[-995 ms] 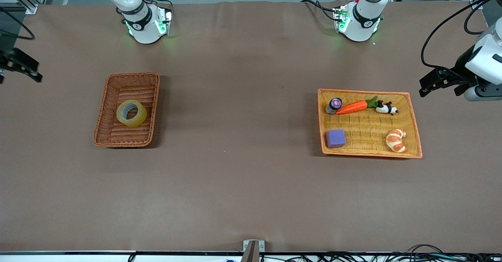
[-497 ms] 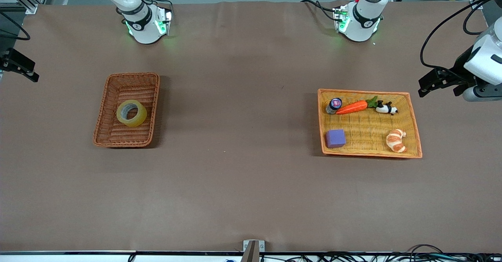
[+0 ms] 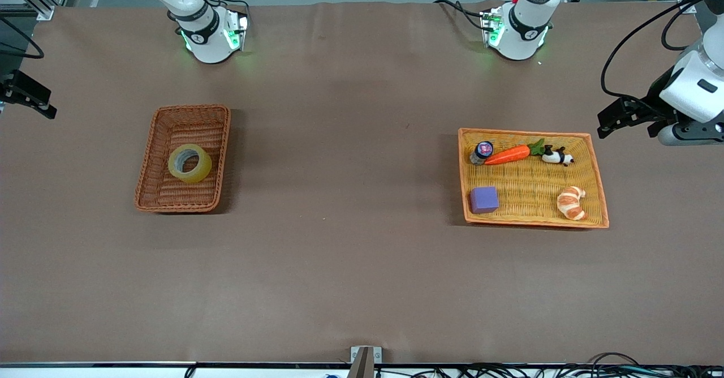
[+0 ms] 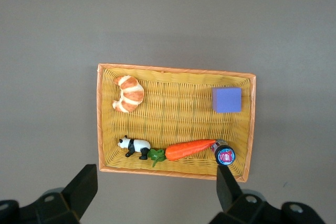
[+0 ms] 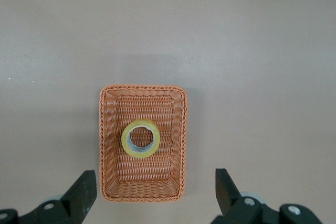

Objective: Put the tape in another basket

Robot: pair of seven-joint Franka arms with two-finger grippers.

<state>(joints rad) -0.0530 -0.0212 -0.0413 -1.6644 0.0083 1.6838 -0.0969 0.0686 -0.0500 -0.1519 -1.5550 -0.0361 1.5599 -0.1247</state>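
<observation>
The tape (image 3: 189, 163), a translucent yellowish ring with a grey core, lies flat in the reddish-brown wicker basket (image 3: 186, 108) toward the right arm's end of the table. In the right wrist view the tape (image 5: 140, 138) sits mid-basket (image 5: 142, 87). My right gripper (image 3: 39, 103) hovers open and empty over the table's edge, well apart from the basket; its fingers (image 5: 83, 188) spread wide. My left gripper (image 3: 608, 122) hovers open and empty over bare table beside the yellow tray (image 3: 523, 132); its fingers (image 4: 84, 184) spread wide.
The shallow yellow tray with an orange rim (image 4: 173, 68) holds a croissant toy (image 3: 571, 202), a purple block (image 3: 484, 199), a carrot (image 3: 507, 154), a panda figure (image 3: 557, 155) and a small bottle (image 3: 482, 151). Brown table stretches between basket and tray.
My left gripper has shifted slightly toward the tray and away from the front camera. My right gripper has stayed where it was. The tape has not moved.
</observation>
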